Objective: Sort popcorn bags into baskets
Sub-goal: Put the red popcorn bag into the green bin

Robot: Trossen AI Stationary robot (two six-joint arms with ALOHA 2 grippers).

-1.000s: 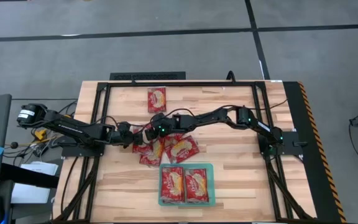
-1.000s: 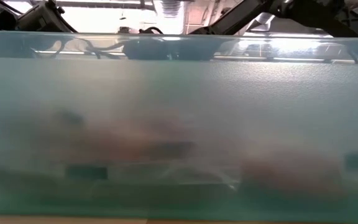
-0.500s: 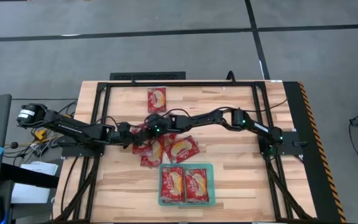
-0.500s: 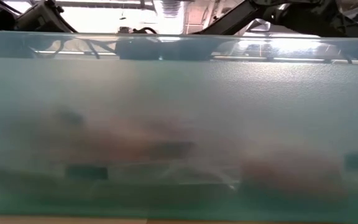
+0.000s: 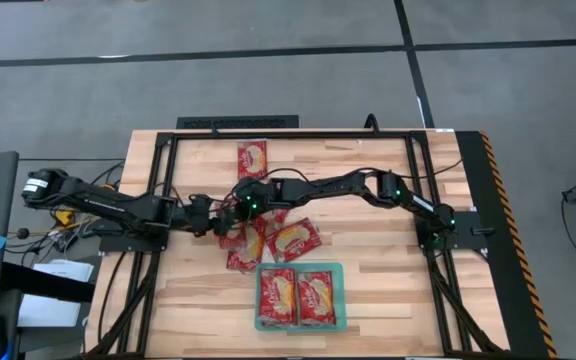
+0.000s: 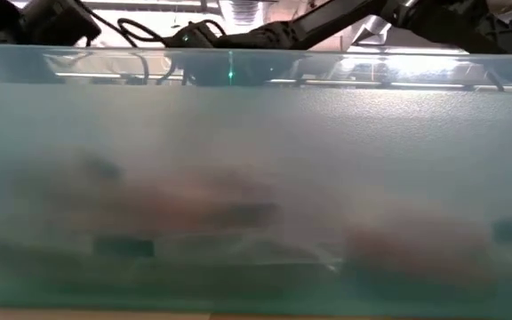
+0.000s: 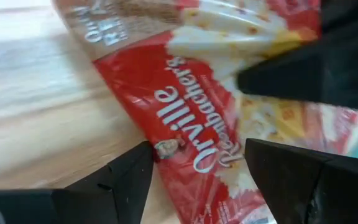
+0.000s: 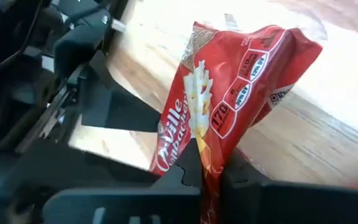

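- The teal tray [image 5: 257, 300] sits at the near middle of the wooden table [image 5: 368, 275]; two popcorn bags lie flat in it side by side, the left bag [image 5: 277, 296] and the right bag [image 5: 316, 297].
- A loose pile of bags [image 5: 268, 238] lies just beyond the tray; a single bag [image 5: 252, 159] rests well apart at the far edge.
- The right gripper [image 8: 202, 163] is clamped on a raised red Orville Redenbacher's bag [image 8: 229, 93] over the pile.
- The left gripper [image 7: 194, 168] has its fingers apart, straddling the same raised bag [image 7: 191, 118].
- The low view shows mostly the tray's translucent wall [image 6: 256, 178].
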